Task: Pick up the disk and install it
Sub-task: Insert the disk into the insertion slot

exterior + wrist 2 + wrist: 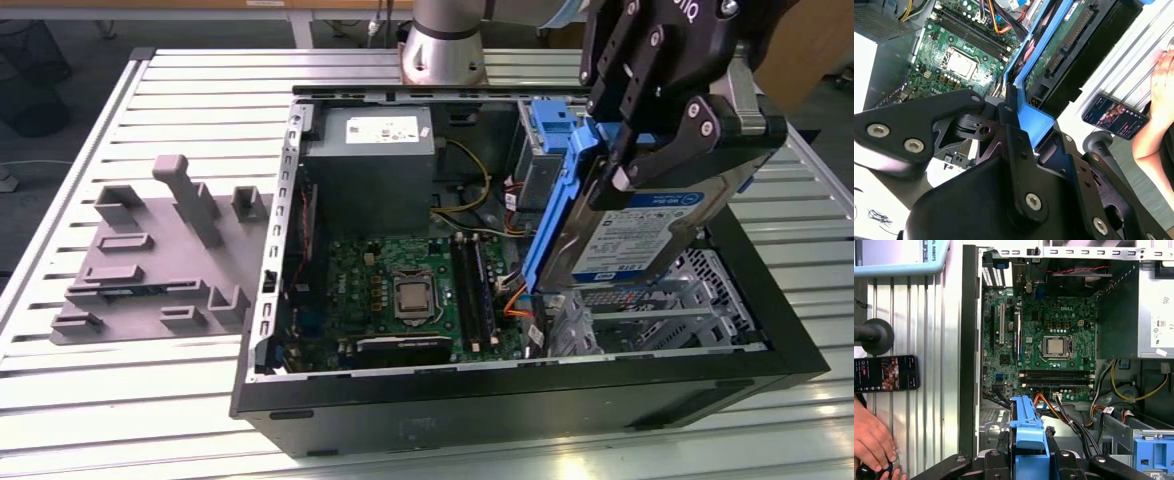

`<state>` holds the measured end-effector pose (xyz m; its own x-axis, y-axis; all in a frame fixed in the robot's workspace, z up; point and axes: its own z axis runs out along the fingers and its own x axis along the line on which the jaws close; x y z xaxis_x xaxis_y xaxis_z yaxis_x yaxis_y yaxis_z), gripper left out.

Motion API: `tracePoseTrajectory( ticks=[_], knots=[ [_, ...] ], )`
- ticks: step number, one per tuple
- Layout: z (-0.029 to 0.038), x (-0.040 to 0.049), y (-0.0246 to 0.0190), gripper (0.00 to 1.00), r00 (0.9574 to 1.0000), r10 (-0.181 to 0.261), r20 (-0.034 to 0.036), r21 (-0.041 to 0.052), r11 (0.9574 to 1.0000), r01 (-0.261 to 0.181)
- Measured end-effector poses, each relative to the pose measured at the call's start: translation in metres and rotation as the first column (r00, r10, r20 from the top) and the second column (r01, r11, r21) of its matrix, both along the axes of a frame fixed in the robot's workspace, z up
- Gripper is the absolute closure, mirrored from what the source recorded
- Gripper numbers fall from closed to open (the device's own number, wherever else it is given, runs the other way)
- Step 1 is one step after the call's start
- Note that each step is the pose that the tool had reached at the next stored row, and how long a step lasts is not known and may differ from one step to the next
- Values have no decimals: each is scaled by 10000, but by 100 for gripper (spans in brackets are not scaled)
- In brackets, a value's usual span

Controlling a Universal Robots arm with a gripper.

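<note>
Gripper: the gripper (667,150) hangs over the open computer case (534,405), on the exterior view's right.
Fingers: the black fingers (703,128) are clamped on the upper end of the disk, one on each broad side.
Disk: the disk (643,238) is off the table, held in the air and tilted. Its white-and-blue label faces the exterior camera, and its lower end dips toward the metal drive bay (667,320).
Carrier: the blue carrier frame (551,225) runs along the disk's edge. In both wrist views its blue end (1026,432) sits pinched between the finger links.
Underside: in the second wrist view the disk's green circuit board (1064,45) and connector row point away from the gripper, above the case interior.
Case interior: the motherboard (1049,340) lies beneath, with the grey power supply (367,150) at the far end.
Latch: a blue plastic latch (550,120) is fixed on the bay behind the disk.
Table: on the slatted table (134,385), a grey fixture plate (160,255) lies beside the case, on the exterior view's left.
Bystander: a person's hand (871,440) rests near a phone (886,373) outside the case.
</note>
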<state>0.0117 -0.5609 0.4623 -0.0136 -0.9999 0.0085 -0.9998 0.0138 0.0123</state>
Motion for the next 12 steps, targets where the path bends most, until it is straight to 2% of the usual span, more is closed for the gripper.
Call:
tracePoseTrajectory(
  ticks=[12],
  knots=[
    [0,1,0,63,10000,0,0,0,10000,0]
  ],
)
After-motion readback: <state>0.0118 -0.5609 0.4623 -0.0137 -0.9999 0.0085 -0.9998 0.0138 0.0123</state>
